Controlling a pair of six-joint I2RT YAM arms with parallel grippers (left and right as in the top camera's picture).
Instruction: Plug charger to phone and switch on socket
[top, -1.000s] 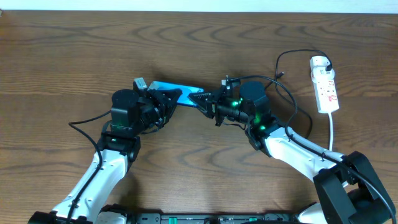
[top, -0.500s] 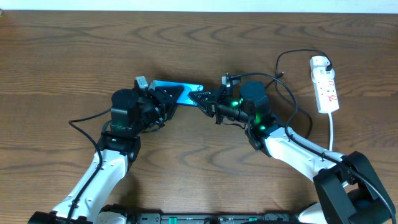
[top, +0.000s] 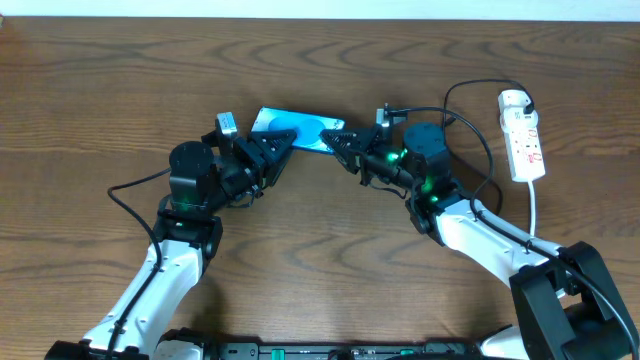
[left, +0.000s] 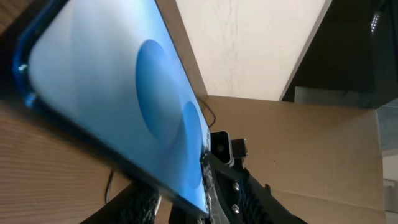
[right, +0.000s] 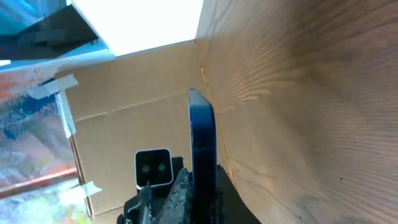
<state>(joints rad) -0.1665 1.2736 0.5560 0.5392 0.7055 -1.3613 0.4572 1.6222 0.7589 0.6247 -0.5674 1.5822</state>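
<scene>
The phone (top: 290, 125), its light-blue screen up, lies slanted near the table's middle. My right gripper (top: 338, 140) is shut on its right end. In the right wrist view the phone (right: 202, 143) stands edge-on, pinched in the right gripper (right: 202, 186). My left gripper (top: 283, 146) is open at the phone's lower left edge. In the left wrist view the phone (left: 124, 93) passes between the parted fingers of the left gripper (left: 186, 202). The socket (top: 525, 140), a white strip, lies at the far right. The charger (top: 478, 85), a thin black cable, arcs left from its top end.
The strip's thick white cord (top: 535, 215) runs down toward the right arm's base. Black cable loops (top: 488, 160) lie beside the right arm. The table's far edge meets a pale wall at the top of the overhead view.
My left gripper has opened off the phone and risen a little. My right gripper has carried the phone up and to the right, farther from me.
</scene>
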